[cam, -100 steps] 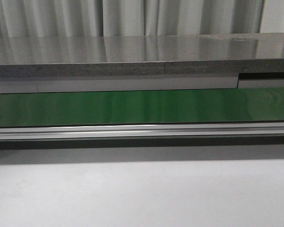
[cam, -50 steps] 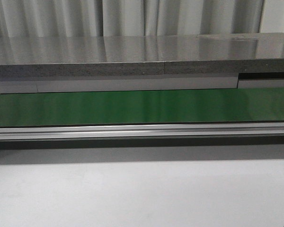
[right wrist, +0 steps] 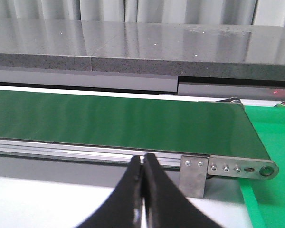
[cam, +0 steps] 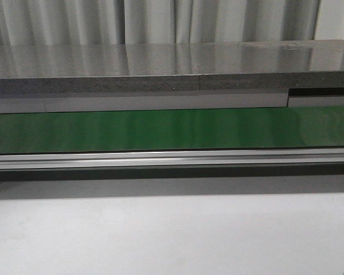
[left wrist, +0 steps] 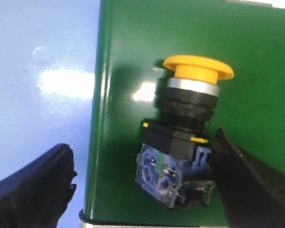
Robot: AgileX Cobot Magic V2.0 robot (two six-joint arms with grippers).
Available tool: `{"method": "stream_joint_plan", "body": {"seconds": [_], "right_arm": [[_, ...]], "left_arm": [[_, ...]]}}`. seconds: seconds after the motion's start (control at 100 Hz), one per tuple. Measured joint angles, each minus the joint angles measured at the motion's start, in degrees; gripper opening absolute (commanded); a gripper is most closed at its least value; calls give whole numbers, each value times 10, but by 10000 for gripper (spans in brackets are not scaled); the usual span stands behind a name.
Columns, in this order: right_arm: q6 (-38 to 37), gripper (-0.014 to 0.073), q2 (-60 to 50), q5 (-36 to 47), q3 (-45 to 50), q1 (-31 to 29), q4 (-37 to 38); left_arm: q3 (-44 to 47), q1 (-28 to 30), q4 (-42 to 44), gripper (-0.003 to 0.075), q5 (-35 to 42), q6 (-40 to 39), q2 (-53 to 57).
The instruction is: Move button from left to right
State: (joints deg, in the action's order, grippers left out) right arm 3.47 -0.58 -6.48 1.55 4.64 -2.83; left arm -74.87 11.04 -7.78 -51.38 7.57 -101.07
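Left wrist view: button lies on the green belt, centre-right of frame, yellow cap toward the top, black body below it, blue contact block at its lower end. Left gripper spread wide: one finger at lower left over the pale table, the other at lower right, just beside the button's base; contact there cannot be told. Nothing is clamped.

Right wrist view: right gripper at bottom centre, fingers pressed together, holding nothing. Beyond it the belt runs across mid-frame on a metal rail, ending at a roller bracket on the right. Green mat at far right.

Front view: belt crosses mid-frame, grey counter behind, white table in front. No arm or button shows here.
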Motion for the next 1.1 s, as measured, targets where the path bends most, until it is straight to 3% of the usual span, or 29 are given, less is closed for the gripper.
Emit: {"method": "stream_joint_plan", "body": {"seconds": [0.42, 0.57, 0.75, 1.1], "right_arm": [[0, -67, 0, 0, 0, 0, 0], [0, -67, 0, 0, 0, 0, 0], [0, -67, 0, 0, 0, 0, 0], [0, -67, 0, 0, 0, 0, 0]], "left_arm": [[0, 0, -68, 567, 10, 72, 123], [23, 0, -106, 567, 53, 110, 203], [114, -7, -152, 567, 133, 151, 324], [345, -93, -161, 567, 304, 179, 594]]}}
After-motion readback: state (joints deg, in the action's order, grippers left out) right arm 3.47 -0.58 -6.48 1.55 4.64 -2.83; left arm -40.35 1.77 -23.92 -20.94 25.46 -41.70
